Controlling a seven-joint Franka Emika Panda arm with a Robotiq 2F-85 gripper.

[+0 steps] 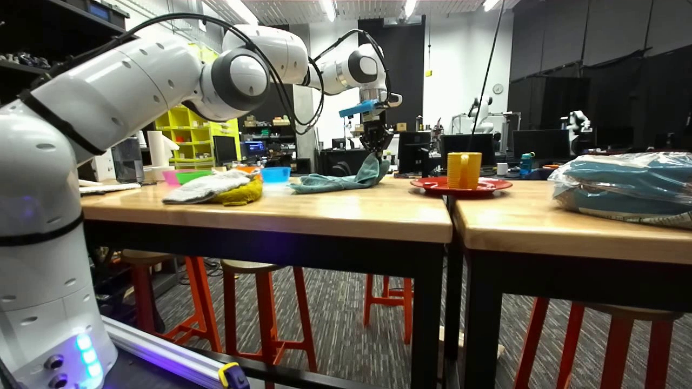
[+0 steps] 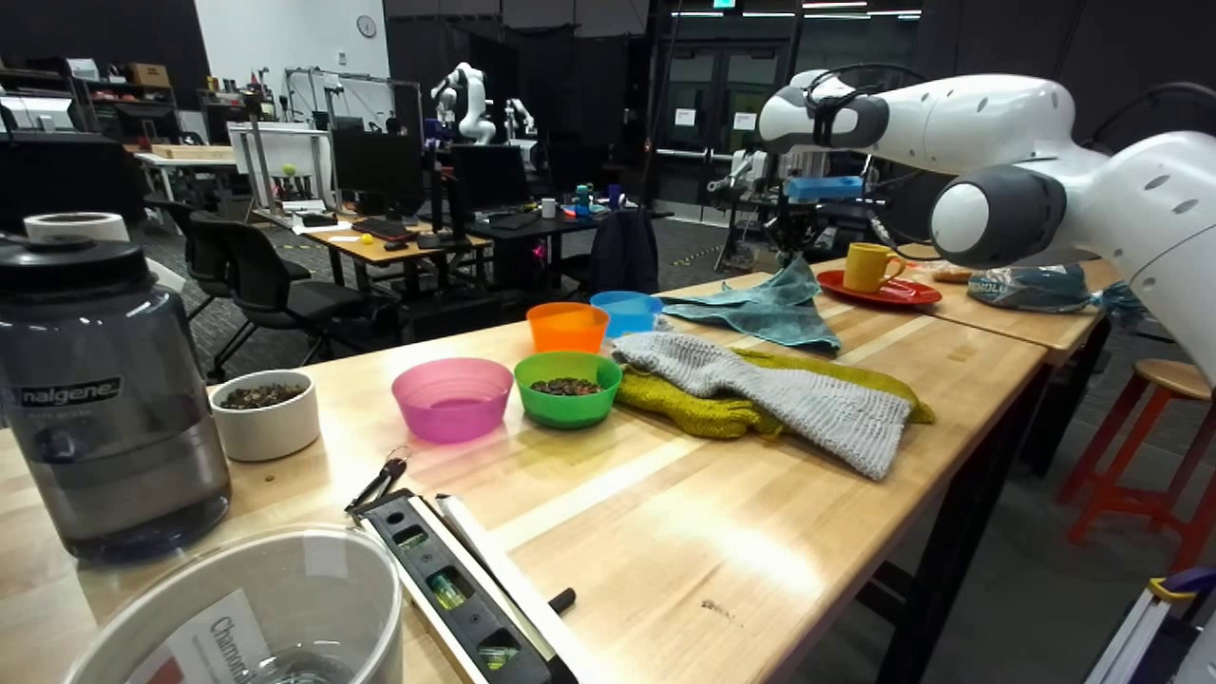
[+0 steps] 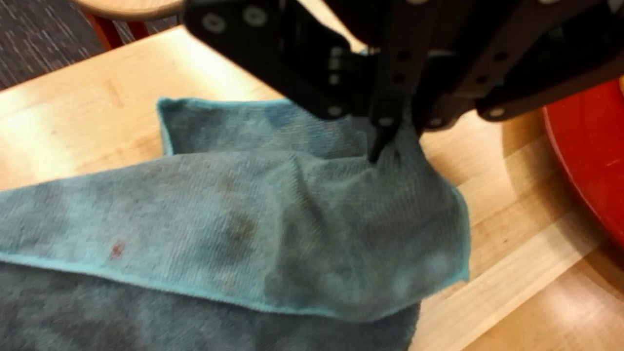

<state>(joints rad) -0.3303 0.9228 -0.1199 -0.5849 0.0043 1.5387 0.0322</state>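
Note:
A teal cloth lies partly folded on the wooden table, with one part pulled up into a peak. My gripper is shut on that raised part, and the cloth bunches between its fingers in the wrist view. In an exterior view the gripper points down just above the tabletop, with the teal cloth rising to its fingertips. The lower portion of the cloth still rests on the table. Brown stains and a small red spot mark its surface. The fingertips are partly hidden by fabric.
Beside the cloth, a red plate carries a yellow mug near the seam between two tables. Grey and mustard knit cloths lie closer to the arm's base. Several coloured bowls stand nearby, including a blue bowl.

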